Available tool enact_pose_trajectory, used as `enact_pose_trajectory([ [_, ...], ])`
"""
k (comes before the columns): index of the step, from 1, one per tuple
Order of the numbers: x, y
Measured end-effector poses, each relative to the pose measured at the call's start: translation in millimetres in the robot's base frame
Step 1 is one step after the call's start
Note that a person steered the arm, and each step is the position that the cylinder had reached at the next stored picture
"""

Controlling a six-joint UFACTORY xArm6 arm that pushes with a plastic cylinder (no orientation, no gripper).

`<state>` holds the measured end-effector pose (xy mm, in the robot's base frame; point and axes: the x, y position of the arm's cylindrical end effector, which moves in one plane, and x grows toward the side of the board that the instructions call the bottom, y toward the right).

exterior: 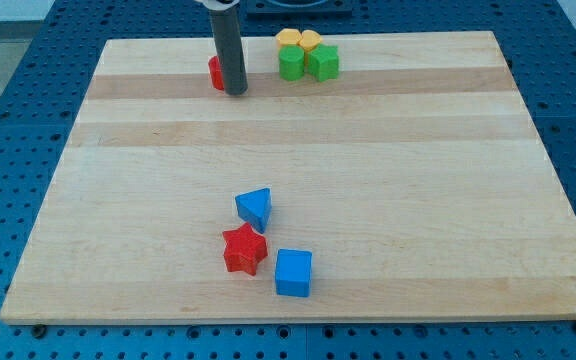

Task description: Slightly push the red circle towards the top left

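The red circle (214, 72) lies near the board's top edge, left of centre, mostly hidden behind my rod. My tip (235, 91) rests on the board right against the red circle's lower right side. The rod rises straight up out of the view's top.
Two yellow blocks (299, 40) and two green blocks (307, 63) cluster at the top centre, right of my tip. A blue triangle (255, 207), a red star (244, 249) and a blue cube (293, 272) sit near the bottom centre. The wooden board (118, 200) lies on a blue pegboard.
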<state>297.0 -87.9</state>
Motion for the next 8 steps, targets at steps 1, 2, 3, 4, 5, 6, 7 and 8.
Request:
enact_pose_trajectory([
  [1, -15.1, 13.7],
  [2, -32.7, 16.5],
  [3, -31.2, 8.1],
  [4, -18.8, 8.1],
  [5, -9.4, 2.3],
  [6, -12.8, -4.9],
  [7, -24.5, -15.6],
  [8, -27.0, -41.1],
])
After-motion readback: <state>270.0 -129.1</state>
